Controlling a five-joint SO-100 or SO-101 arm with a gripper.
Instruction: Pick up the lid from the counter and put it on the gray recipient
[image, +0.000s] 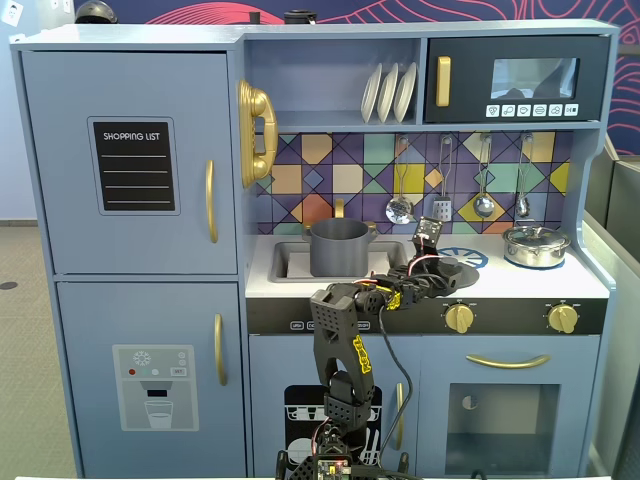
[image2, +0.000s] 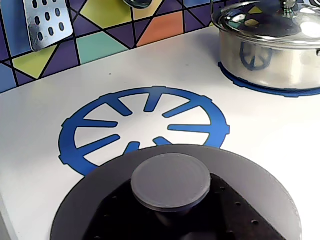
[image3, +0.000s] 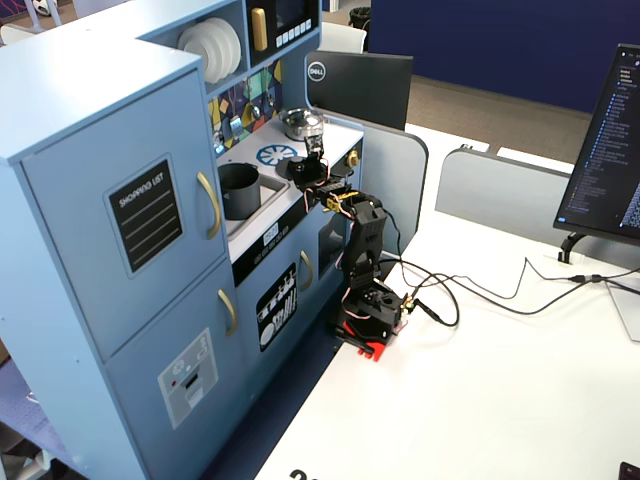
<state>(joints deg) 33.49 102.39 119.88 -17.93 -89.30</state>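
Observation:
The dark-gray lid (image2: 250, 172) with its round knob (image2: 170, 182) fills the bottom of the wrist view and covers the near edge of a blue burner ring (image2: 95, 127). My gripper (image2: 172, 217) is shut on the knob's stem, with a black finger (image2: 240, 210) on each side under the knob. In a fixed view the gripper (image: 432, 270) and lid (image: 458, 268) are low over the counter, right of the gray pot (image: 338, 250). I cannot tell whether the lid touches the counter. The pot stands open in the sink and also shows in the other fixed view (image3: 238, 190).
A shiny silver pot (image: 536, 245) with its own lid stands on the right burner, close in the wrist view (image2: 270, 55). Utensils (image: 400, 208) hang on the tiled backsplash above the counter. The sink's rim (image: 285, 262) lies between lid and pot.

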